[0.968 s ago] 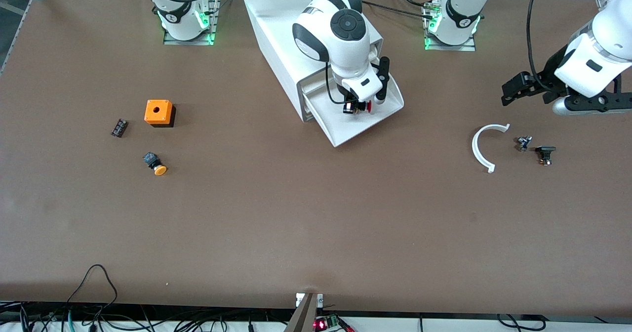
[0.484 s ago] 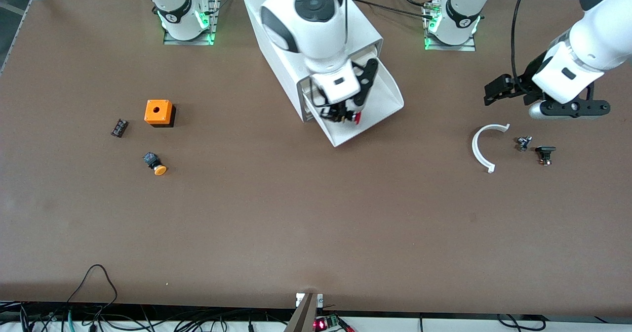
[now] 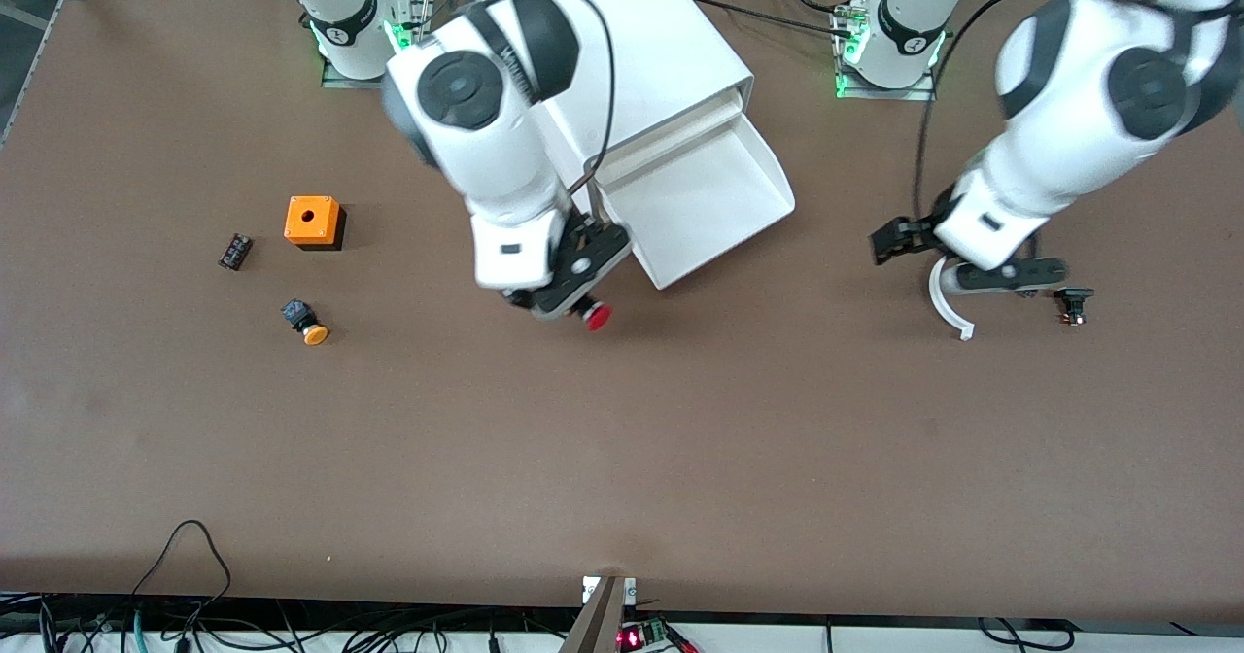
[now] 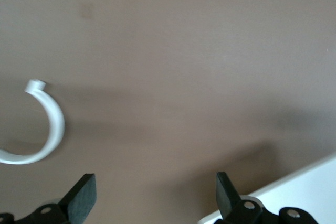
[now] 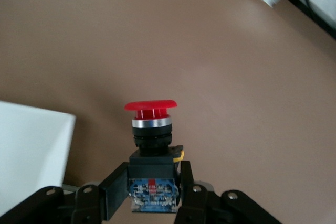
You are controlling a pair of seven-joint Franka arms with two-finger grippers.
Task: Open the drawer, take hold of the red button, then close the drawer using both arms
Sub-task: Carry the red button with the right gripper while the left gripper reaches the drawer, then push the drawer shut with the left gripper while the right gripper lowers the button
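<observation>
A: What's sitting toward the right arm's end of the table?

B: A small black part (image 3: 234, 251), an orange box (image 3: 312, 222) with a hole, and an orange-capped button (image 3: 305, 323) lying nearer the front camera than the box.

A: And the right gripper?

B: The right gripper (image 3: 573, 295) is hanging over bare table (image 3: 622, 459), just off the corner of the drawer. Its fingers (image 5: 116, 190) are clamping the black body of the button (image 3: 595, 316), with the red cap sticking out past the fingertips. The right wrist view is showing the same grip on it (image 5: 153, 150).

A: Drawer?

B: The drawer (image 3: 709, 206) is standing pulled out from the bottom of the white cabinet (image 3: 632, 60), with nothing showing in its tray.

A: Left side?

B: The left gripper (image 3: 899, 243) is hovering beside a white curved piece (image 3: 943, 298), over the table between it and the drawer. Its fingers (image 4: 81, 195) are standing wide apart, gripping nothing. A small black component (image 3: 1073, 303) is lying toward the left arm's end.
</observation>
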